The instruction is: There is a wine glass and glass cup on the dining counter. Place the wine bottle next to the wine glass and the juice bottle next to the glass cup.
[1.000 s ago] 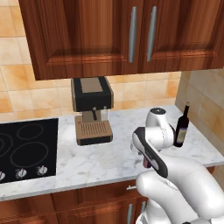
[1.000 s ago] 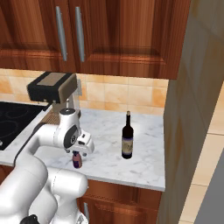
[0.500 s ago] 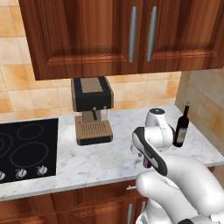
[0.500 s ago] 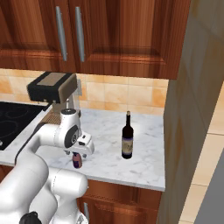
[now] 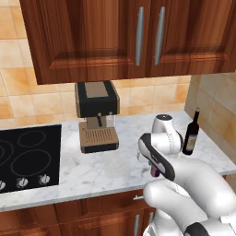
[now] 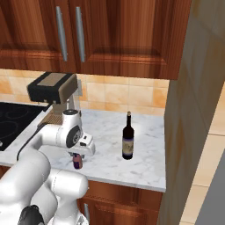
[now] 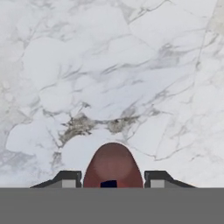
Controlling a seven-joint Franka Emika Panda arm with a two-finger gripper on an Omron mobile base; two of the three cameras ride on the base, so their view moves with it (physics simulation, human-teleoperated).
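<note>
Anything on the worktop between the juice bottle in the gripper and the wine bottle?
No: the right base view shows bare marble between the juice bottle, under the gripper, and the wine bottle.

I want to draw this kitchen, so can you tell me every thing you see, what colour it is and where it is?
juice bottle: one, pinkish-red, on the marble near the front edge, between the tool's tips.
wine bottle: one, near-black, upright on the marble, to the right of the juice bottle.
coffee machine: one, black and tan, against the tiled wall, right of the hob.
hob: one, black, set in the marble at the left.
worktop: one, white-grey marble.
cupboards: brown wood with silver handles, above the worktop.
arm: one, white, reaching down.
tool: one, dark tips, shut on the juice bottle.
</note>
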